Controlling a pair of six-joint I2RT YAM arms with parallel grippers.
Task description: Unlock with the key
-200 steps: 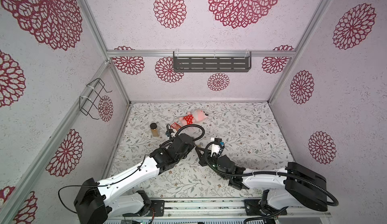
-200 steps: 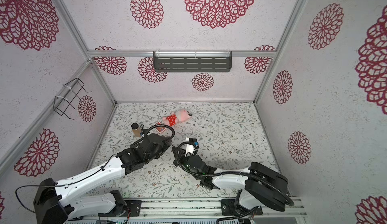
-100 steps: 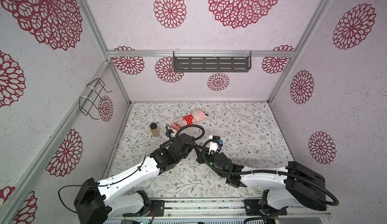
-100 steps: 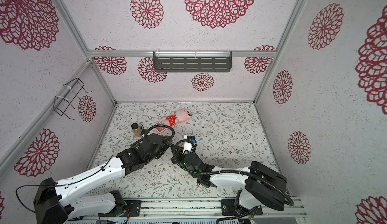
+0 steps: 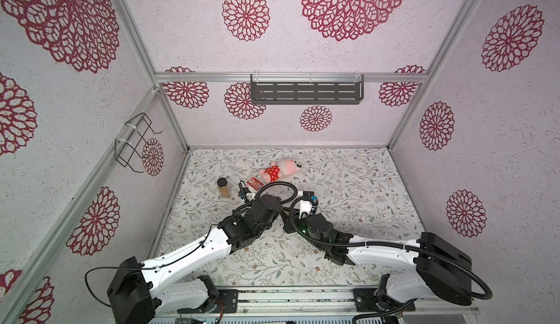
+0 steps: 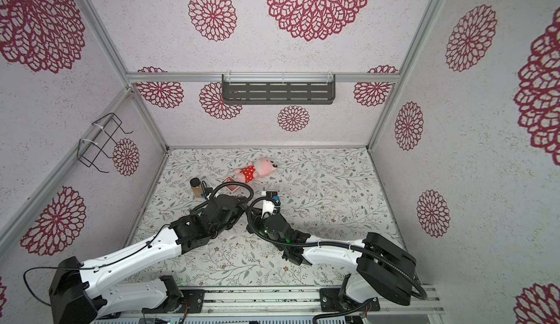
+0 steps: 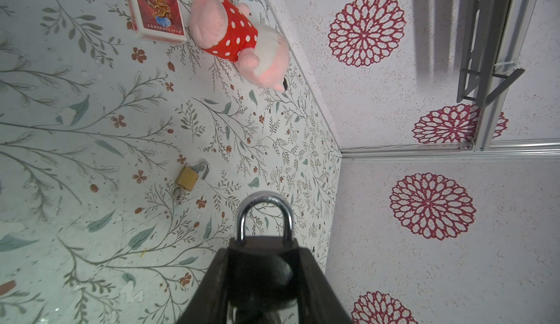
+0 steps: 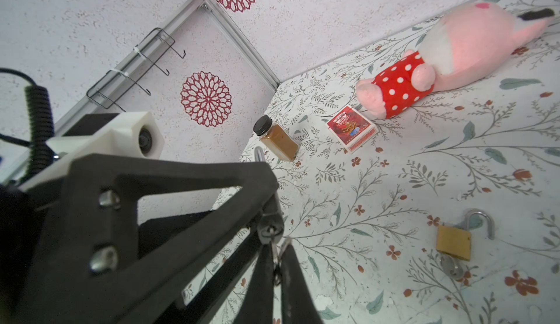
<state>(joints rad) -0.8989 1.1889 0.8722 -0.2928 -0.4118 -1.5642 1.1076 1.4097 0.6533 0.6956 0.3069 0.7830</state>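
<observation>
Padlock sits clamped in the left gripper, raised above the floor (its shackle closed). The key is in its keyhole, between the nearly closed fingers of the right gripper; whether they pinch it is unclear.

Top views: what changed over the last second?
The right end effector shifted slightly forward toward the padlock held by the left end effector, bringing the key it pinches to the keyhole. No release is visible. The left end effector, jar, box and plush toy stayed put.
</observation>
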